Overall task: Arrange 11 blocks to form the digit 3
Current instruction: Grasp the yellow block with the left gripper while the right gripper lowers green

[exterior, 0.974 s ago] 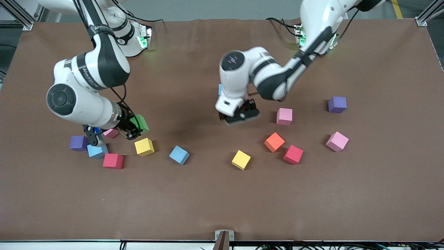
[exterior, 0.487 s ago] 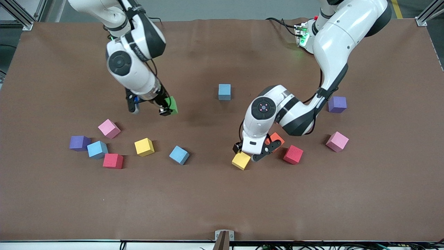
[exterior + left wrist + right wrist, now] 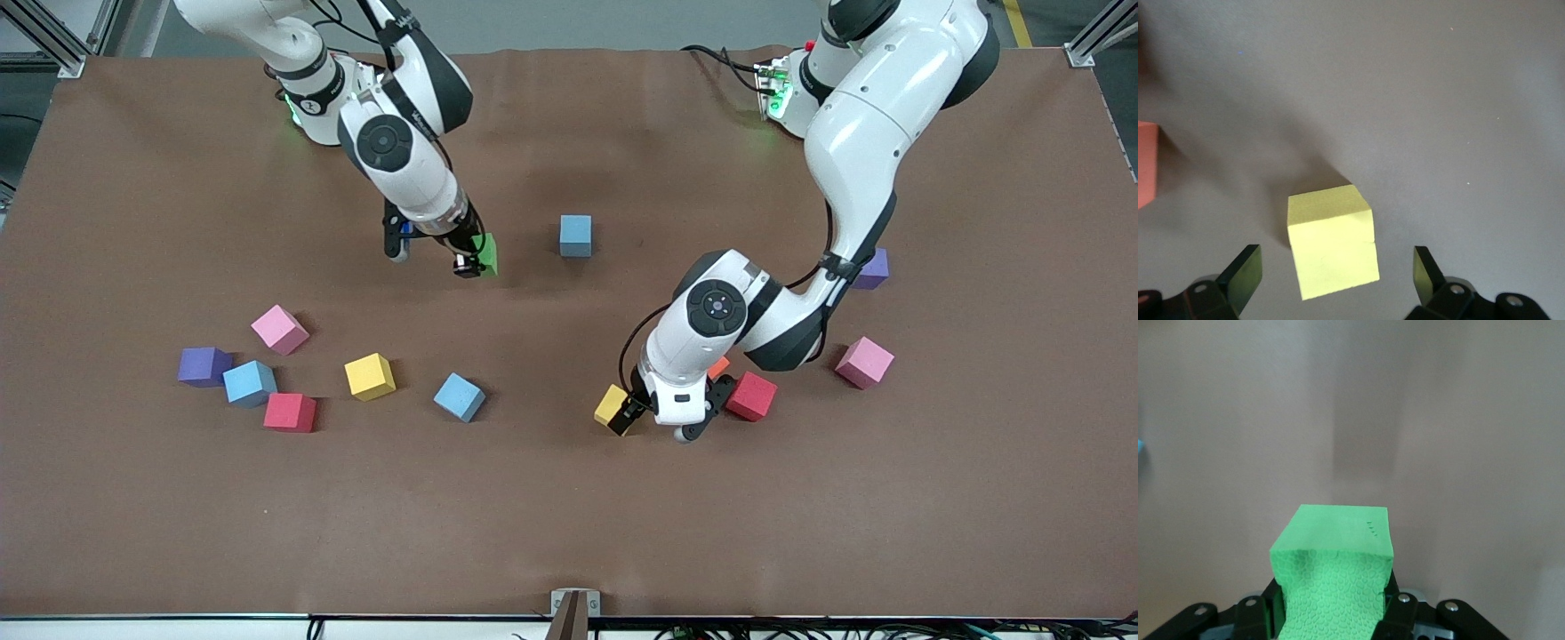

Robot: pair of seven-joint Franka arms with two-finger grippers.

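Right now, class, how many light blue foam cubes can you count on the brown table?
3. One light blue foam cube lies alone nearest the robots' bases; one lies beside a yellow foam cube; one sits between a purple cube and a red cube. The arms may hide more.

Green block gripped; other blocks apparently scattered.

A green block is gripped by the right gripper over the table's middle, beside a light blue block, while the left gripper is open above a yellow block nearer the front edge.
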